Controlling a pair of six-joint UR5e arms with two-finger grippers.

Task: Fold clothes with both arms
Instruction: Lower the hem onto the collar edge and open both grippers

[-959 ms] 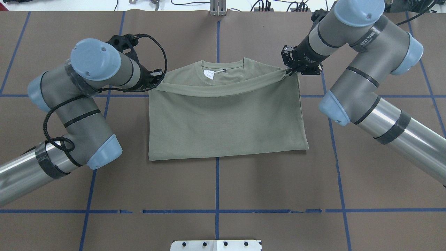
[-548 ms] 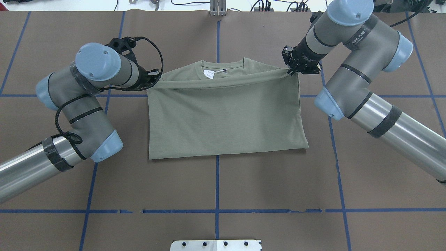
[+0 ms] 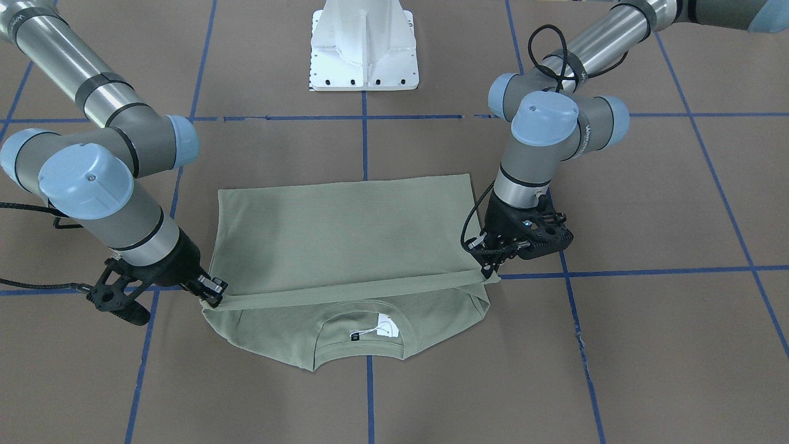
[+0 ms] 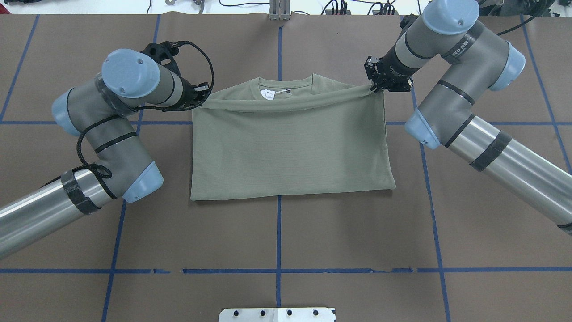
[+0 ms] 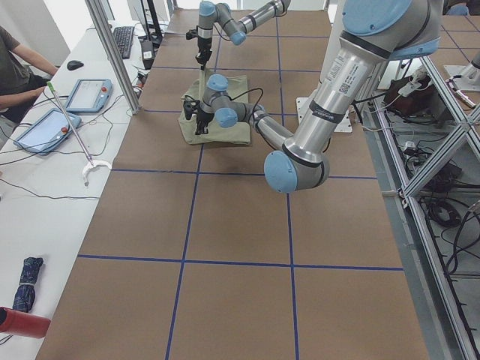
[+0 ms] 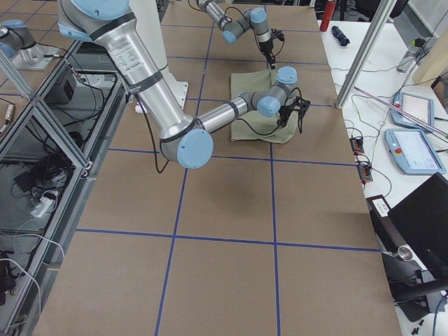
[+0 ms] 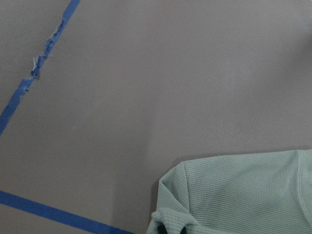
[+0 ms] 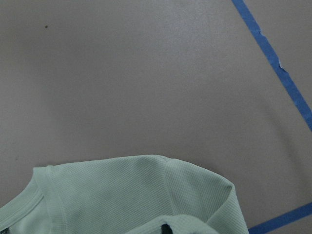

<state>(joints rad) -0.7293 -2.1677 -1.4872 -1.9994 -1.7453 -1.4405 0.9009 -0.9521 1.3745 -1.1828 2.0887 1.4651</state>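
- The white neck tag (image 4: 268, 95) lies between your two grippers; its print is unreadable.
- Wrists angled down, the left gripper (image 4: 202, 94) and right gripper (image 4: 373, 87) each pinch a corner of the shirt (image 4: 290, 147), its folded-over edge stretched between them.

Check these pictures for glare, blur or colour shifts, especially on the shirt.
Overhead exterior: even light, sharp; glare streaks on the silver tubes of the left arm and right arm. Front-facing: a faint shadow on the shirt beneath its lifted edge. Both wrist views: shirt looks paler, mint rather than olive, and slightly soft. Side views: shirt too small for detail.
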